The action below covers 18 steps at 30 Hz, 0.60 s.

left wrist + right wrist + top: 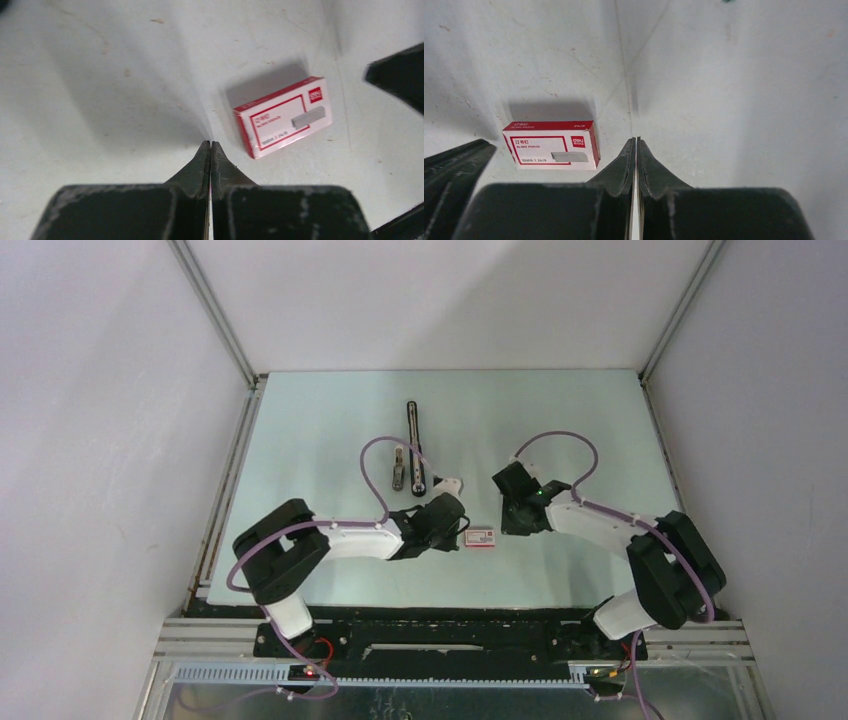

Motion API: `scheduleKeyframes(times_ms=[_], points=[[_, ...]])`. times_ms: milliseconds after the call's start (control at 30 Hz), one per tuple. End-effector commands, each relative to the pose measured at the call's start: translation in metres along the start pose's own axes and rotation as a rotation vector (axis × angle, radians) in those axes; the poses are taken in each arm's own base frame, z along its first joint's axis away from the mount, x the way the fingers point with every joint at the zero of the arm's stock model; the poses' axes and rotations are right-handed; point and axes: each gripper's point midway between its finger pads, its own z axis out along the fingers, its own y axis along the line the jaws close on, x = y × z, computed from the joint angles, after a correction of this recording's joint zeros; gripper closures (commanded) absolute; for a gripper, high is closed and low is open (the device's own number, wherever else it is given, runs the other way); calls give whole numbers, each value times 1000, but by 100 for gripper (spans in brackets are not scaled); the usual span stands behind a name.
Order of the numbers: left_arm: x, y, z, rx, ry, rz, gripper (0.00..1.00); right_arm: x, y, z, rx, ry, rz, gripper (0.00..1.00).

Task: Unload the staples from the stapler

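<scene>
The stapler is a long thin black bar lying lengthwise at the middle back of the table. The staples, a short narrow silvery strip, lie just left of its near half. My left gripper is shut and empty, its tips low over the table, near and right of the stapler's near end. My right gripper is also shut and empty, its tips over bare table to the right. The stapler's near end just shows in the top left corner of the left wrist view; the staples are out of both wrist views.
A small red-and-white staple box lies between the two grippers; it shows in the left wrist view and the right wrist view. White walls enclose the table on the left, back and right.
</scene>
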Motion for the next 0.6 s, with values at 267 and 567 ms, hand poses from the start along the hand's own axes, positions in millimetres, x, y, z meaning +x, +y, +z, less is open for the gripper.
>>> scheduleKeyframes(times_ms=[267, 567], points=[[-59, 43, -53, -154, -176, -8, 95, -23, -3, -35, -112, -116, -23, 91], [-105, 82, -115, -231, -358, -74, 80, -43, 25, -94, -404, -335, -75, 86]])
